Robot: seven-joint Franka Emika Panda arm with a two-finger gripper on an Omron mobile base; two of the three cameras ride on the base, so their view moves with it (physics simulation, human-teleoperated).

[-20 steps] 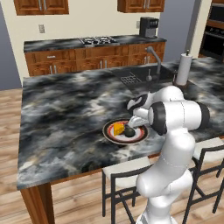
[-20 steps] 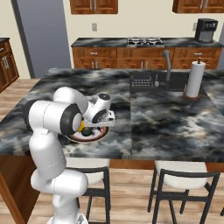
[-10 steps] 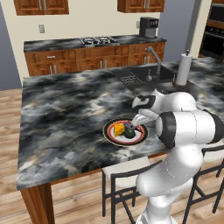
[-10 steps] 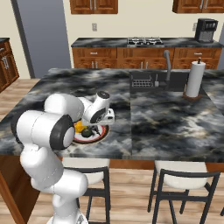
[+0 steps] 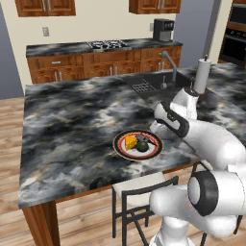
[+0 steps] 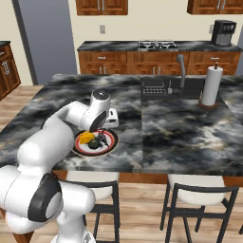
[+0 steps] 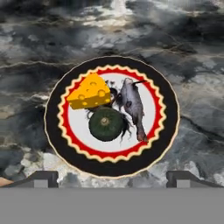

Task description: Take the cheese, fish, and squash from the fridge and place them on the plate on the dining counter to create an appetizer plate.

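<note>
Hovering above the plate [image 7: 111,168] on the counter [image 5: 72,129], the gripper [image 7: 111,178] had its fingertips [image 7: 41,178] spread wide, holding nothing. On the plate's white centre lay the cheese [image 7: 89,92], the squash [image 7: 106,124] just below it in the hand view, and the fish [image 7: 132,106] beside them, all three close together, seemingly touching.

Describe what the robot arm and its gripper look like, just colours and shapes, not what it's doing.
The arm is made of thick, rounded glossy white segments joined by dark grey to black rings. A dark band wraps the section near the wrist. The gripper ends in two small, blocky dark grey finger tips. No loose cables or readable markings are visible.
</note>
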